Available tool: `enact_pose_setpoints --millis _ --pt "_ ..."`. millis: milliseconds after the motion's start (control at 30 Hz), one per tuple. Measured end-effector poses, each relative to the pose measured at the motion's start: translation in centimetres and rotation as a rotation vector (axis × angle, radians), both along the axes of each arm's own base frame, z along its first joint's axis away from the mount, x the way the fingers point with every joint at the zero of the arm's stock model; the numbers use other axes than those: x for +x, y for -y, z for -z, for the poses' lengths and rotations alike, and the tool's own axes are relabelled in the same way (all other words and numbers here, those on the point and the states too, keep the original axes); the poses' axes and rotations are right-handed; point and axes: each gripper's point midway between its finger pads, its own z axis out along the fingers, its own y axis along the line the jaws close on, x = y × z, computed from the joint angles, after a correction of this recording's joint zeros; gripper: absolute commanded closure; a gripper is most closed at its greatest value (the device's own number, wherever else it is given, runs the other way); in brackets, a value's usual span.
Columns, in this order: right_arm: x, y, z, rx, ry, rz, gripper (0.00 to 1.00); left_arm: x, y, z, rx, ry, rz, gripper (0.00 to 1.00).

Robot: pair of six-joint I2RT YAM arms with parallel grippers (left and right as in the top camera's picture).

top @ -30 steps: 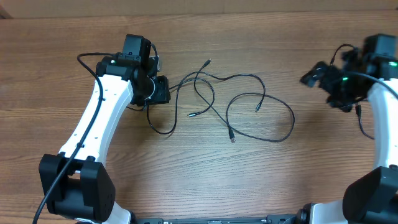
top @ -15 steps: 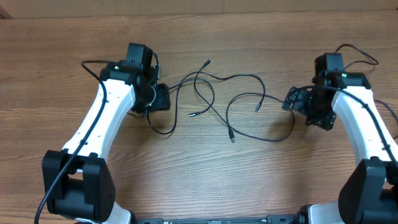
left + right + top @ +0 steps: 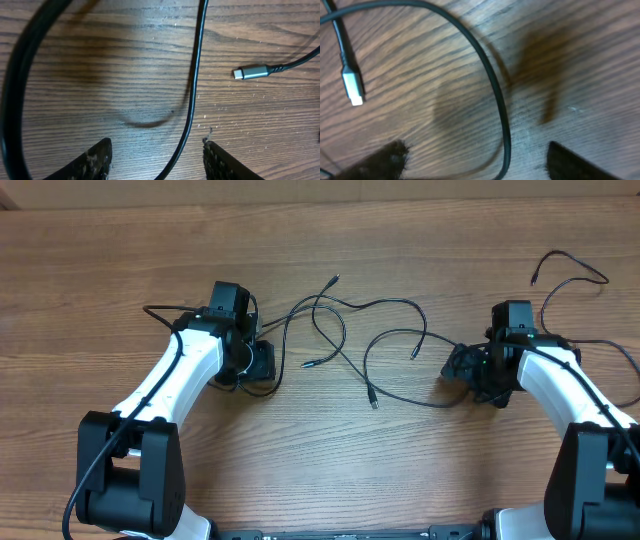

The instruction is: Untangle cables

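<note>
Thin black cables (image 3: 385,345) lie in crossing loops in the middle of the wooden table, with small plugs at their ends. My left gripper (image 3: 262,362) is down at the left loop. In the left wrist view its fingers (image 3: 159,161) are open, with a cable (image 3: 194,85) running between them and a silver plug (image 3: 250,73) to the right. My right gripper (image 3: 458,366) is down at the right loop. Its fingers (image 3: 475,162) are open around a cable (image 3: 495,95), with a silver plug (image 3: 352,87) at the left.
A separate thin black cord (image 3: 575,270) lies at the far right of the table behind my right arm. A thicker black wire (image 3: 15,90) of the left arm curves along the left of the left wrist view.
My right arm has swung in from the far right and come down at the right cable loop. My left gripper has dropped slightly lower toward the left loop.
</note>
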Motion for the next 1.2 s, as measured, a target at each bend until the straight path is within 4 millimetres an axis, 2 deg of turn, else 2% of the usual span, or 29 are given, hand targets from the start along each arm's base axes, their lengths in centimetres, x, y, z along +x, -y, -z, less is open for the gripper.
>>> enact_pose_setpoints --millis 200,233,367,467,733,833,867,967,1067,1200 --pt "-0.9 -0.1 1.3 0.003 -0.01 -0.003 0.45 0.1 0.0 0.0 -0.001 0.003 0.0 0.41" --pt "-1.2 -0.1 1.5 0.004 -0.017 -0.005 0.5 0.1 0.0 0.0 0.0 0.003 0.0 0.41" --pt "-1.6 -0.1 1.9 0.006 -0.027 0.006 0.83 0.0 0.0 0.0 0.0 0.003 0.0 0.41" --pt "-1.6 -0.4 1.9 0.02 -0.025 0.004 0.96 0.0 0.0 0.0 0.0 0.002 0.0 0.41" --pt "-1.0 -1.9 1.0 0.095 0.009 -0.094 0.96 0.0 0.0 0.0 0.0 0.0 0.0 0.39" --pt "0.8 -1.4 -1.6 0.083 0.029 -0.111 0.96 -0.1 0.0 0.1 0.001 -0.004 0.0 0.39" --pt "1.8 -1.0 -3.0 0.07 0.049 -0.108 0.96 -0.1 0.0 0.1 0.001 -0.004 0.0 0.39" --pt "5.0 1.1 -8.5 0.003 0.127 -0.086 0.96 -0.2 0.0 0.1 0.002 -0.007 0.0 0.39" --pt "7.2 4.1 -15.1 -0.103 0.21 -0.032 0.96 -0.2 0.0 0.1 0.002 -0.009 0.0 0.39" --pt "7.9 9.1 -23.9 -0.26 0.332 0.109 0.96 -0.3 0.0 0.1 0.002 -0.009 0.0 0.39"
